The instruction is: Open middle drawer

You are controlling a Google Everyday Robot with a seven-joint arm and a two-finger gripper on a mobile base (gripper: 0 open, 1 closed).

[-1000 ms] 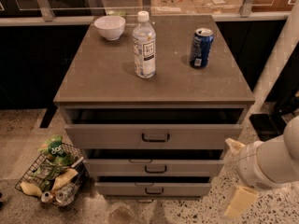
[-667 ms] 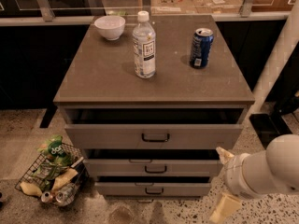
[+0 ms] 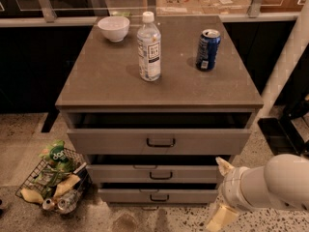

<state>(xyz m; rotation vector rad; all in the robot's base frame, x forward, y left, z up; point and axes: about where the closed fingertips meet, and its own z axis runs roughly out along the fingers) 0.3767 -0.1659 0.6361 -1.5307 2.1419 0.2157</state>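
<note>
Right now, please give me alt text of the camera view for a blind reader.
An open gripper hangs low at the right of a grey three-drawer cabinet, beside the middle drawer and clear of its handle. On top stand a bowl, a water bottle and a blue can.

I have only one camera, and it looks from the front and from above, tilted down on the table (image 3: 96, 81) top and on the drawers (image 3: 111, 141) under it, quite near. The floor (image 3: 19, 139) shows on both sides. The end effector (image 3: 221, 193) sits in the lower right corner, just beside the middle drawer (image 3: 120, 174).
</note>
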